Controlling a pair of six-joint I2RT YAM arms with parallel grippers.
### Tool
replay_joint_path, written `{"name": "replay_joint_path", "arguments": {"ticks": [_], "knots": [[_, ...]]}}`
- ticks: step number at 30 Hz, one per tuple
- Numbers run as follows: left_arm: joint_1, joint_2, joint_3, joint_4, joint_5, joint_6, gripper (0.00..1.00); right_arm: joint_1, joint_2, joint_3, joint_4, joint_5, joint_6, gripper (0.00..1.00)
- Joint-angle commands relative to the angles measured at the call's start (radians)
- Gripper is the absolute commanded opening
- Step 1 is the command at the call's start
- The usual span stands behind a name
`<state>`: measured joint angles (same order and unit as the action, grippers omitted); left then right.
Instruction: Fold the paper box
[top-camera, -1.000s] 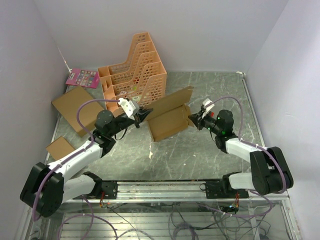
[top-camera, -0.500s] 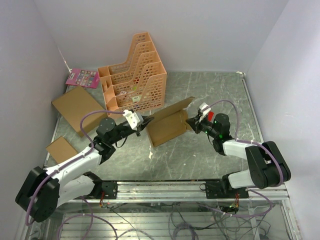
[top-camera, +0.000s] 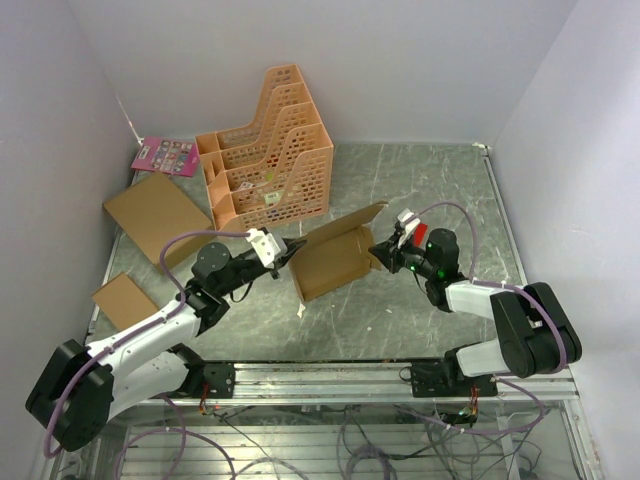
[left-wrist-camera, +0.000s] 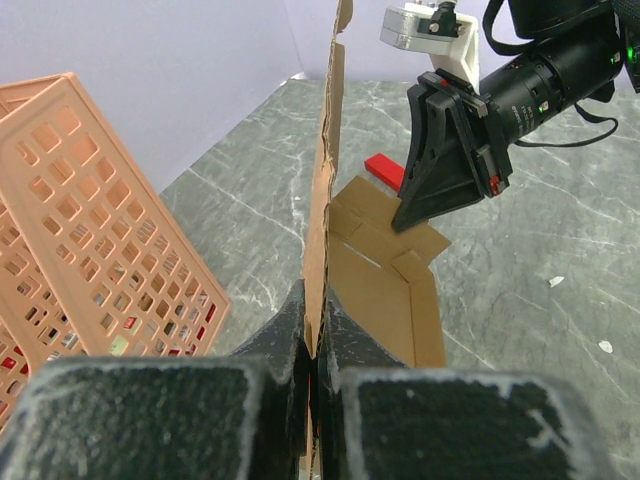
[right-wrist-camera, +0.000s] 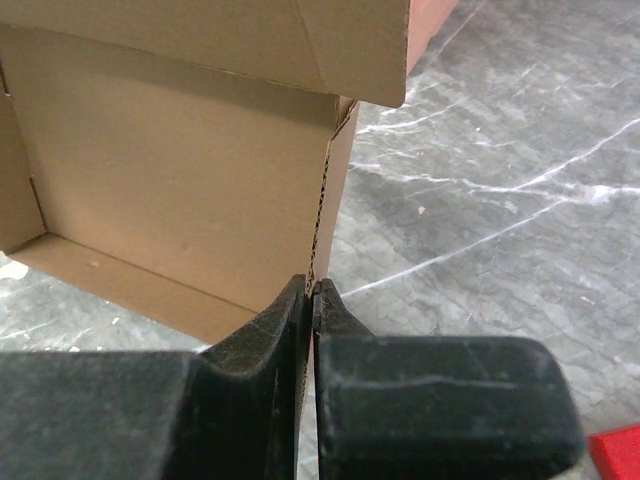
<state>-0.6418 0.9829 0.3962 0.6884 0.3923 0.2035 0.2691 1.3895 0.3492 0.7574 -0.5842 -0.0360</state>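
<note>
- The paper box (top-camera: 330, 262) sits mid-table, lifted between the two arms. Over the last second it has come nearer the arms' bases and slightly left.
- The left gripper (left-wrist-camera: 314, 335) is clenched on the left end of the box's long far flap. The wrist view shows that flap standing upright between its fingers.
- The right gripper (right-wrist-camera: 311, 292) is pinched on the right-hand corner, at the edge of the upright side wall. It has travelled inward with the box.
- The two grippers now stand closer together than before, so the side walls look more raised. One long flap at the far side is open and slanting outward.
- My reading: the walls are formed and the flap is left to close, so the fold is partly done.
- A white scrap (top-camera: 301, 311) lies on the table (top-camera: 420, 320) just in front of the box, too slight to matter.
- A small cardboard piece (top-camera: 120, 297) lies near the left arm, well apart from the box.
- A red block (left-wrist-camera: 384, 170) lies by the right gripper, near the box's right side, and could catch a lowered corner.
- A larger flat cardboard (top-camera: 155, 215) lies further left.
- An orange file rack (top-camera: 270, 150) stands just behind the box, limiting room for the far flap to swing.
- A pink card (top-camera: 165, 155) rests at the back wall.
</note>
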Motion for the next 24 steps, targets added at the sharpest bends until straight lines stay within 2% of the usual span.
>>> {"name": "replay_joint_path", "arguments": {"ticks": [1,6,16,24], "knots": [[-0.012,-0.005,-0.011,0.019,-0.02,0.019,0.07,0.001,-0.005,0.02,-0.011,-0.11,0.027,0.05],[-0.013,-0.002,-0.013,0.018,-0.021,0.017,0.07,-0.037,0.012,0.065,-0.077,-0.23,0.017,0.13],[-0.014,-0.002,-0.008,0.002,-0.021,0.02,0.07,-0.06,0.052,0.138,-0.18,-0.356,-0.017,0.43],[-0.014,-0.001,-0.007,0.003,-0.017,0.02,0.07,-0.106,0.116,0.194,-0.186,-0.462,0.058,0.46]]}}
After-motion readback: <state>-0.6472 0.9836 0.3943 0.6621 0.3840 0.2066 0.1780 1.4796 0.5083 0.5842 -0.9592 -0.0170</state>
